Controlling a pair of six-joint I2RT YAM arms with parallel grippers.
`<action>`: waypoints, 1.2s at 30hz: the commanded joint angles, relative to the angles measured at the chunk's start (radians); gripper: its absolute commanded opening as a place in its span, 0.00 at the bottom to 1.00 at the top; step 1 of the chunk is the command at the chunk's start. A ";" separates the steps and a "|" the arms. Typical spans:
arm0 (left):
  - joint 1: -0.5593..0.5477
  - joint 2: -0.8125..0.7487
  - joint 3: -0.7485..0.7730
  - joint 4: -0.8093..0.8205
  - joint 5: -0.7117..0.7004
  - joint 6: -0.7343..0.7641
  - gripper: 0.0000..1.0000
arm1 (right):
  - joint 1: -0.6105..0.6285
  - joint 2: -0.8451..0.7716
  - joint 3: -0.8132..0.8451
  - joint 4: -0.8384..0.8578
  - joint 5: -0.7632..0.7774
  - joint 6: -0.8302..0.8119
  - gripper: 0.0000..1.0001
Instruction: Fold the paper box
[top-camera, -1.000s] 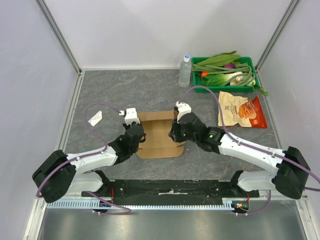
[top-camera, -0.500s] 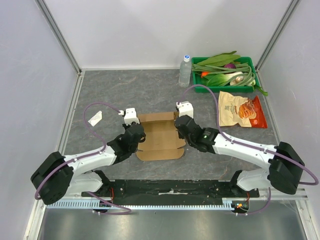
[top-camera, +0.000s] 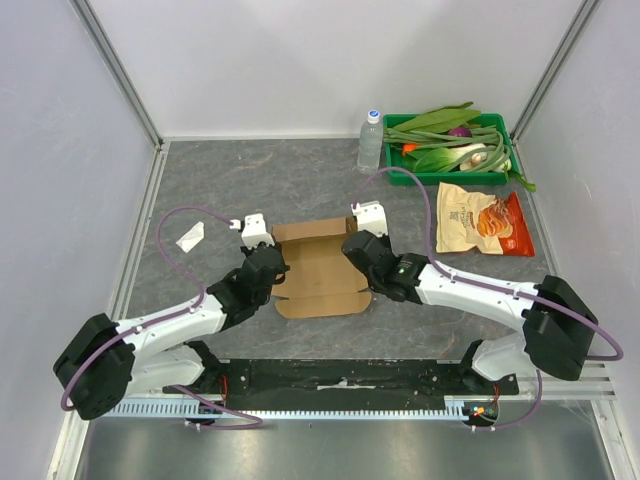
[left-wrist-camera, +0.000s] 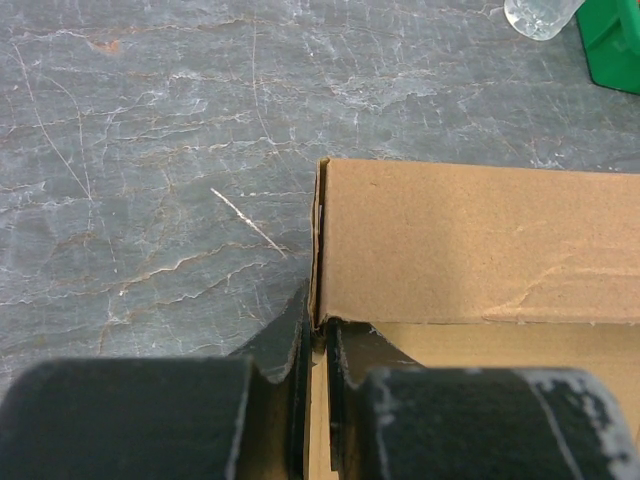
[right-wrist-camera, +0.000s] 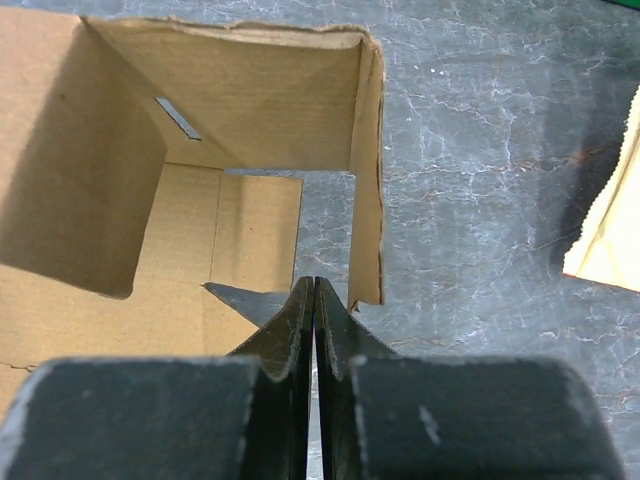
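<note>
The paper box (top-camera: 318, 268) is brown cardboard, partly raised, in the middle of the table between both arms. My left gripper (top-camera: 270, 268) is at its left side; in the left wrist view the left gripper (left-wrist-camera: 320, 322) is shut on the thin edge of an upright wall of the paper box (left-wrist-camera: 470, 240). My right gripper (top-camera: 360, 262) is at the box's right side. In the right wrist view the right gripper (right-wrist-camera: 314, 285) has its jaws pressed together with nothing between them, just left of the standing right flap (right-wrist-camera: 368, 180), looking into the paper box (right-wrist-camera: 230, 90).
A water bottle (top-camera: 370, 142) and a green tray (top-camera: 440, 178) of vegetables stand at the back right. An orange snack bag (top-camera: 483, 220) lies to the right of the box. A white paper scrap (top-camera: 190, 237) lies at the left. Grey walls surround the table.
My right gripper has shut and its arm has swung toward the box's right rear corner. My left arm has shifted slightly to the left, still gripping the wall.
</note>
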 joint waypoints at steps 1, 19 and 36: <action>0.003 -0.042 -0.001 0.039 0.005 -0.039 0.02 | 0.002 0.005 0.040 0.039 0.059 -0.025 0.07; 0.005 -0.084 -0.046 0.099 0.041 -0.037 0.02 | -0.006 -0.025 -0.043 0.327 -0.142 0.003 0.05; 0.009 -0.156 -0.101 0.150 0.061 -0.063 0.02 | -0.021 0.052 -0.121 0.424 -0.239 0.098 0.04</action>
